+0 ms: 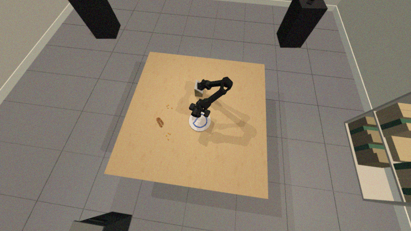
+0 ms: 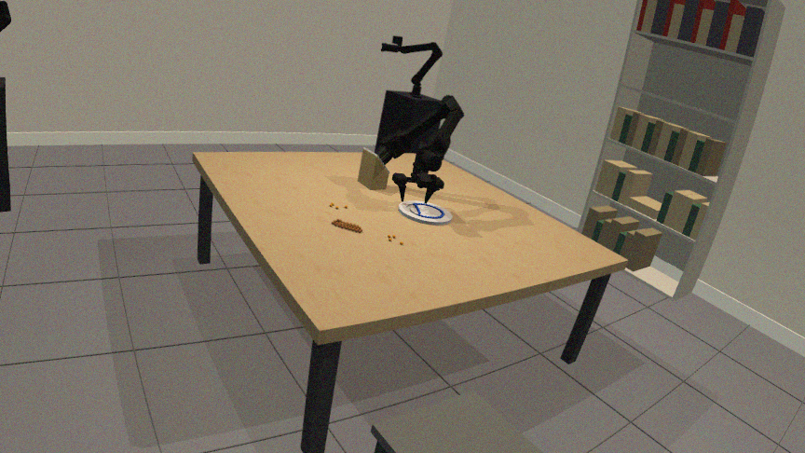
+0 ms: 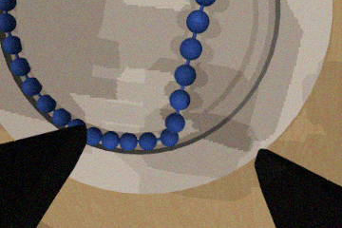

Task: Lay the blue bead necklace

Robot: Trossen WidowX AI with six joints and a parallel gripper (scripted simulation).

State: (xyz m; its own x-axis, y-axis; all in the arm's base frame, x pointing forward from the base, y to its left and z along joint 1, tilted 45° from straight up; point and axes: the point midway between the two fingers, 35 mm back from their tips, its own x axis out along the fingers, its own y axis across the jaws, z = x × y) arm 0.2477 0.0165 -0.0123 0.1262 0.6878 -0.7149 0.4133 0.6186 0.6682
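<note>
The round white bead board (image 1: 193,126) (image 2: 411,209) (image 3: 304,24) lies on the wooden table just in front of the arm. The blue bead necklace (image 1: 206,122) (image 2: 438,217) (image 3: 190,49) rests on the board. In the wrist view its left and lower part follows the dark circular groove (image 3: 276,37), while the right strand cuts straight across the inside of the board, away from the groove. My gripper (image 1: 200,114) (image 2: 416,199) (image 3: 173,147) is open and empty. Its fingers stand wide apart over the board's edge nearest the arm, one to each side of the necklace's lowest bend.
A short brown bead strand (image 1: 159,121) (image 2: 347,226) and two small clusters of loose orange beads (image 1: 168,106) (image 1: 167,135) lie left of the board. A tan block (image 1: 198,91) (image 2: 373,170) stands at the arm's base. Black pedestals and a bookshelf stand off the table.
</note>
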